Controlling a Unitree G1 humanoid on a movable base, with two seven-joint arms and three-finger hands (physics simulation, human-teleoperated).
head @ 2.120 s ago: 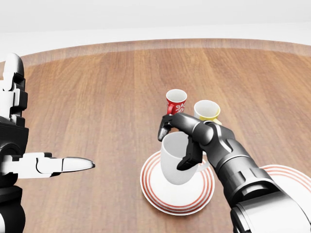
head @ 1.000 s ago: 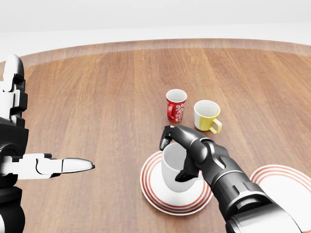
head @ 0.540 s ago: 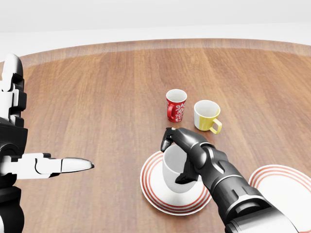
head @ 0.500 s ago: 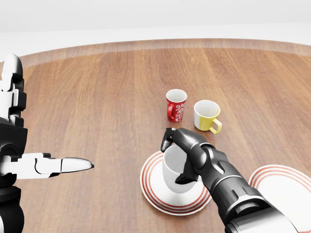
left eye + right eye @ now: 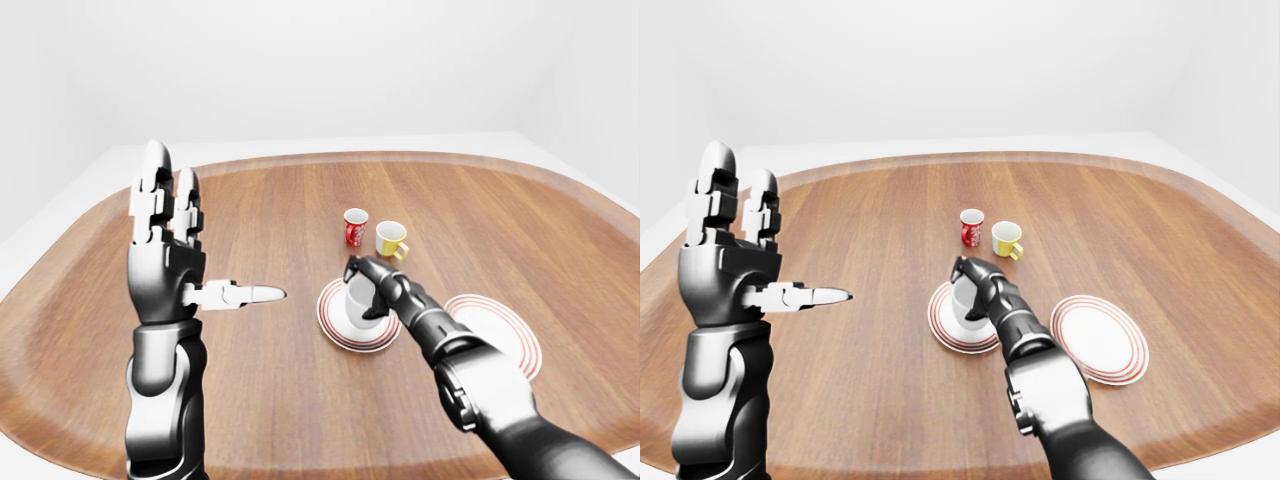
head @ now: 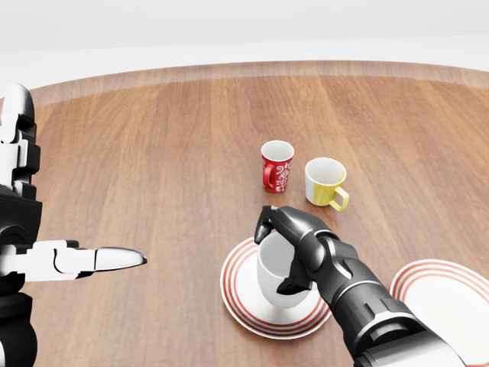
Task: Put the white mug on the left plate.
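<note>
I see the white mug [image 6: 275,269] standing upright on the left plate [image 6: 239,293], its open mouth facing up and its base on the plate's white middle. The mug is plain white. The plate is round and white with red rings near its rim, lying flat, near the bottom centre of the head view.

A red mug [image 6: 276,166] with a white pattern stands upright on the wooden surface [image 6: 153,176], near the middle of the head view. Just to its right stands a yellow mug [image 6: 325,183], its handle turned to the lower right; the 2 are apart. A second red-ringed plate [image 6: 442,289] lies at the lower right edge.
</note>
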